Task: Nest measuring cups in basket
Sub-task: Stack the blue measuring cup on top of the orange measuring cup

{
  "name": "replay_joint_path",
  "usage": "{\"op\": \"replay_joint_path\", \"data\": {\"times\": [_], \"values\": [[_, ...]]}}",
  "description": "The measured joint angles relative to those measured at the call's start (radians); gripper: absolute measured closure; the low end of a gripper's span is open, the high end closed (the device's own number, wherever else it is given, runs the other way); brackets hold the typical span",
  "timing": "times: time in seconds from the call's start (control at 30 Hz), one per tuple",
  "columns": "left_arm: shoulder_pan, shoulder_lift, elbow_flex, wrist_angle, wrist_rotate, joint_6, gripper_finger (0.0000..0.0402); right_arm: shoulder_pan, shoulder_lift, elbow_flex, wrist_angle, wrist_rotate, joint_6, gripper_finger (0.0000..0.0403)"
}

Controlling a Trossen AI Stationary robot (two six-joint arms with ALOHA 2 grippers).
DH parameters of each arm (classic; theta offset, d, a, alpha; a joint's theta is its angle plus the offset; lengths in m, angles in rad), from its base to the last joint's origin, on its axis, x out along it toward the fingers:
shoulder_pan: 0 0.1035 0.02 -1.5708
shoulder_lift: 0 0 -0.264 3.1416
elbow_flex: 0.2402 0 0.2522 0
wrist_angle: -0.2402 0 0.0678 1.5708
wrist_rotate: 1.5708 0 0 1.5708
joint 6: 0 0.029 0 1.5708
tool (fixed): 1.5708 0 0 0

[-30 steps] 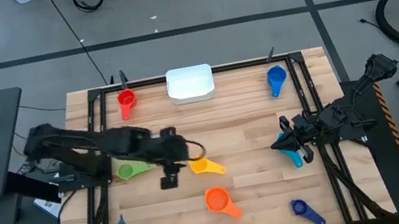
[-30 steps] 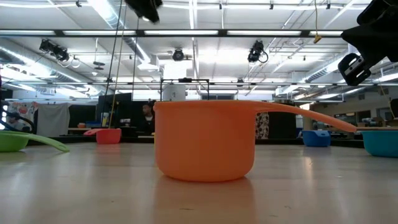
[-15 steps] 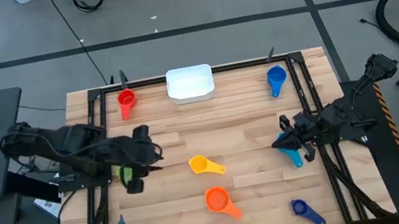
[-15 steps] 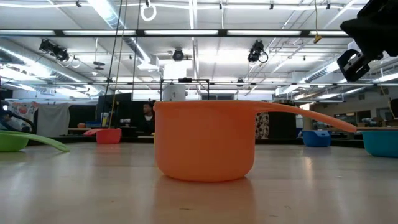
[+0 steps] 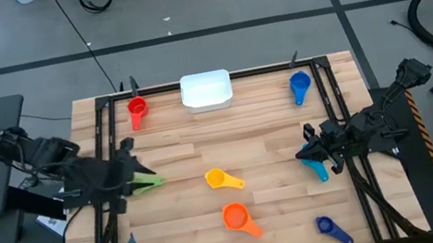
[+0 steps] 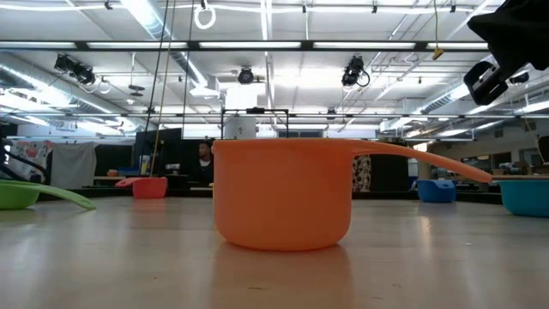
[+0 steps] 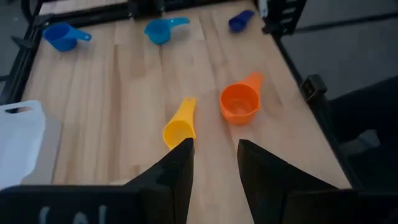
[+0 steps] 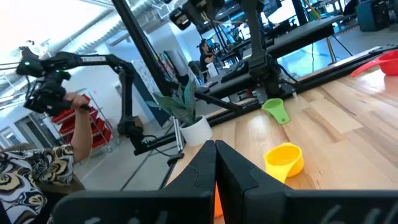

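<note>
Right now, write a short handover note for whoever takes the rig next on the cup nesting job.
Left tool: open, empty, pulled back at the table's left edge over the green cup.
Right tool: shut, waiting at the right edge beside the light blue cup.
Basket: far edge, middle, no cup visible inside.
Red cup and blue cup flank it. Yellow cup and orange cup sit mid-table, dark blue cup in the near right corner.
Done: nothing nested. Left: all seven cups.

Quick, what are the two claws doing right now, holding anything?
Left claw: open, empty, at the table's left edge by the green cup.
Right claw: shut, empty, at the right edge.
</note>
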Motion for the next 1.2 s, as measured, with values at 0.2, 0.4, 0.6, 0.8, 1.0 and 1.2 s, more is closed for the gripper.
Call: {"op": "replay_joint_path", "data": {"times": [0.2,0.4,0.6,0.8,1.0,1.2], "values": [[-0.039,-0.218,-0.306,0.178,-0.001,-0.079,0.0271,-0.002,0.0,0.0,0.041,0.068,-0.04,0.0393],[-0.061,-0.38,-0.539,0.261,0.002,-0.245,0.0271,-0.003,0.0,0.038,0.037,0.274,-0.264,0.0393],[-0.087,-0.464,-0.659,0.305,0.002,-0.322,0.0271,-0.003,0.0,0.163,-0.055,0.513,-0.494,0.0393],[-0.102,-0.484,-0.674,0.322,-0.002,-0.319,0.0271,-0.003,0.011,0.355,-0.399,0.747,-0.462,0.0393],[-0.102,-0.484,-0.674,0.319,-0.002,-0.291,0.0271,-0.004,0.03,0.502,-0.67,0.783,-0.321,0.0393],[-0.101,-0.484,-0.674,0.334,-0.002,-0.24,0.0271,-0.023,0.06,0.612,-0.852,0.818,-0.232,0.0393]]}}
